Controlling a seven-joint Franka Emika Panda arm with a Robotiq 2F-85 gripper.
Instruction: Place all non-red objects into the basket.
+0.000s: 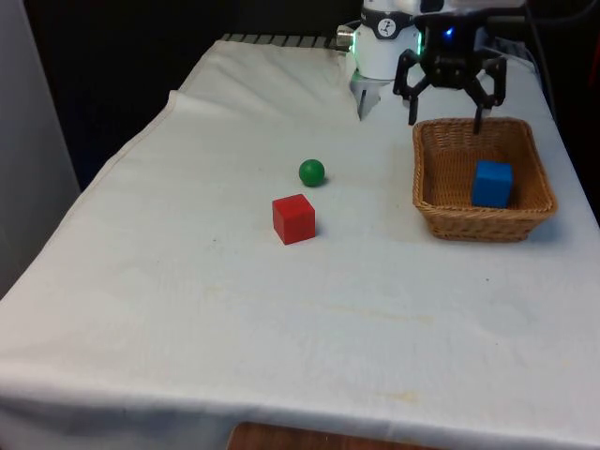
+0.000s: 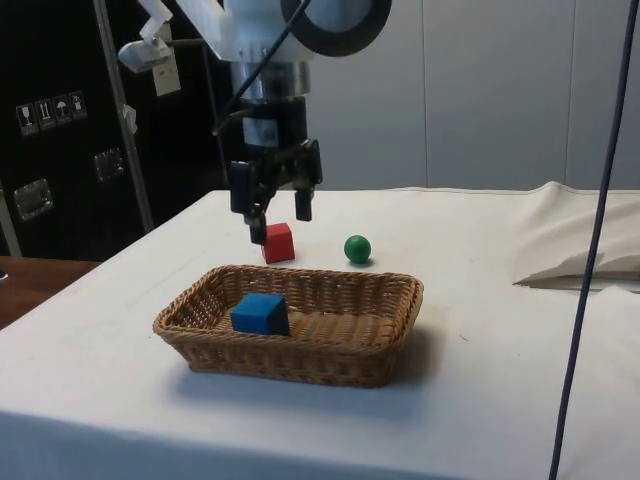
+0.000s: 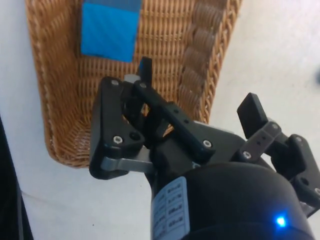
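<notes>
A blue cube (image 1: 492,183) (image 2: 261,313) (image 3: 110,30) lies inside the wicker basket (image 1: 534,211) (image 2: 330,350) (image 3: 55,100) at the front view's right. My gripper (image 1: 445,120) (image 2: 278,222) (image 3: 197,87) hangs open and empty above the basket's far rim, apart from the cube. A green ball (image 1: 311,172) (image 2: 357,248) rests on the cloth mid-table. Just in front of it sits a red cube (image 1: 293,218) (image 2: 278,243).
The white cloth (image 1: 234,328) covers the whole table, with wide free room toward the front view's left and near edge. A rumpled fold of cloth (image 2: 580,255) lies at the side view's right.
</notes>
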